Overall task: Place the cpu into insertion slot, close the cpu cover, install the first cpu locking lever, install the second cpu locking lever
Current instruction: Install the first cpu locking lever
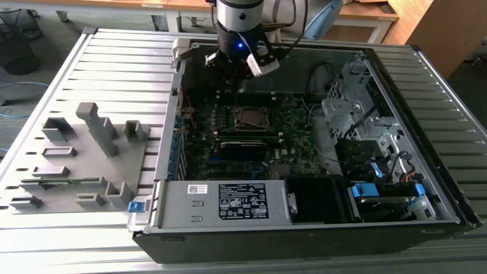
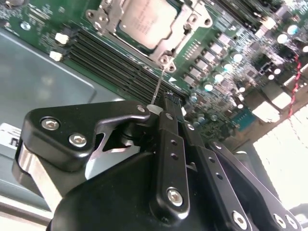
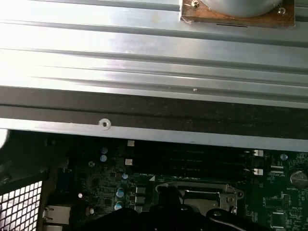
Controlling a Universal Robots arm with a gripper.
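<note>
One robot arm reaches into the open black computer case [image 1: 304, 242], which lies on the grey slatted metal table [image 1: 91, 63]. In the exterior view, the black gripper [image 1: 242, 79] hangs near the dark square insertion slot with its metal rim [image 1: 237, 119]. The small flat silver-grey cpu [image 1: 252, 118] lies inside that slot. A grey fixture tray with upright blocks [image 1: 76, 154] stands on the table at the exterior view's left, well apart from the work.

In the second wrist view, the cpu [image 2: 144, 19] is seated on the green motherboard [image 2: 231, 57]. The thin silver-grey cpu cover [image 2: 175, 36] appears to lie flat around it. A thin metal locking lever [image 2: 159, 84] rises from the socket corner to the gripper tip [image 2: 161, 107], touching it or just beside it. The jaws are shut; whether they are gripping the lever cannot be told. Long black memory slots [image 2: 110, 62] run beside the socket.

In the first wrist view, the cover frame [image 3: 226, 192] shows beyond the dark gripper body.

Assessment: cpu placement and cover closing appear complete. One lever stands raised and unlatched. The condition of the other lever cannot be determined.
</note>
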